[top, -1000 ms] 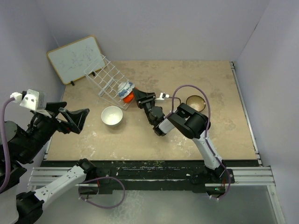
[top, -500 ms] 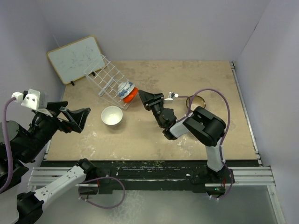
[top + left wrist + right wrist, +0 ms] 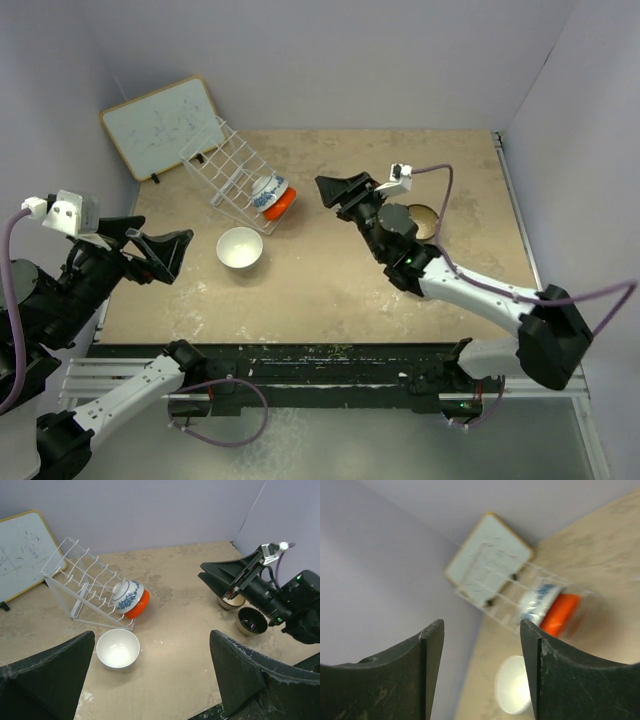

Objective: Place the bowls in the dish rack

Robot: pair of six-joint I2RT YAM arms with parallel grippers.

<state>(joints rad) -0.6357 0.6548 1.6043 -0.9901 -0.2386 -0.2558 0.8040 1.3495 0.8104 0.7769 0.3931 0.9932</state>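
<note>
Right wrist view: dish rack (image 3: 495,592) blurred, white bowl (image 3: 510,687) partly behind a finger (image 3: 580,680). Overhead, right arm (image 3: 470,290) half-hides brown bowl (image 3: 430,220).

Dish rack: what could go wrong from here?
The orange bowl sits at the very end of the dish rack, against the blue-and-white bowl; a nudge may tip it out. The right arm lies close to the brown bowl and the black bowl, so it might knock them.

White-wire dish rack (image 3: 225,170) toward the far left corner of a mottled beige table (image 3: 330,300). Inside, a patterned bowl (image 3: 265,187) in blue florals on white, beside a glossy orange-red bowl (image 3: 284,204). Plain white bowl (image 3: 240,248) nearer the front edge. Toward the right edge, glossy black bowl (image 3: 251,620) and brown bowl (image 3: 424,214) with pale rim. Whiteboard (image 3: 160,125) in white, framed in light wood.
</note>
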